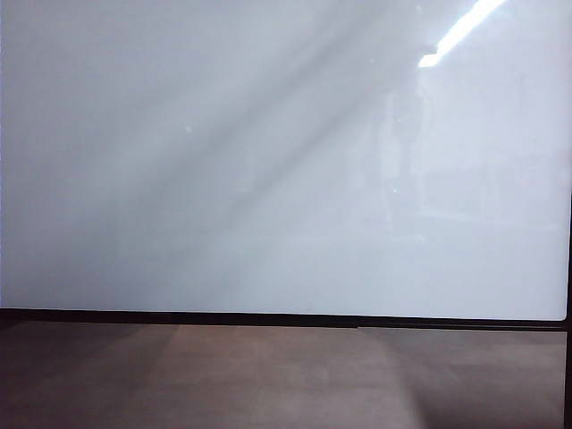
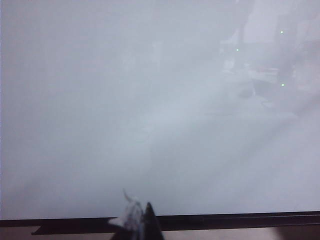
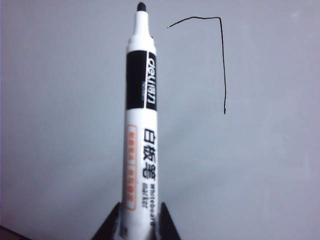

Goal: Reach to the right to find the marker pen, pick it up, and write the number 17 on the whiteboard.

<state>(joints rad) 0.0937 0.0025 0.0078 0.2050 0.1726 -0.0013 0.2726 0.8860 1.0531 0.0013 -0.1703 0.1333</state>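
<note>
We note a glossy white black-framed whiteboard [image 1: 268,161] above a brown-grey surface [image 1: 268,375]. The right gripper [image 3: 136,220] clamps a white "deli" whiteboard marker [image 3: 140,125] beside a drawn 7-shaped line [image 3: 222,65]. The left gripper [image 2: 137,220] shows only tips; its state is indeterminate.

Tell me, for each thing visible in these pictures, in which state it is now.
marker pen: uncapped, gripped at its base, tip pointing at the board
whiteboard: upright; one black stroke shaped like a 7 drawn on it
right gripper: shut on the marker pen
left gripper: facing the whiteboard, only fingertips visible, open or shut unclear
</note>
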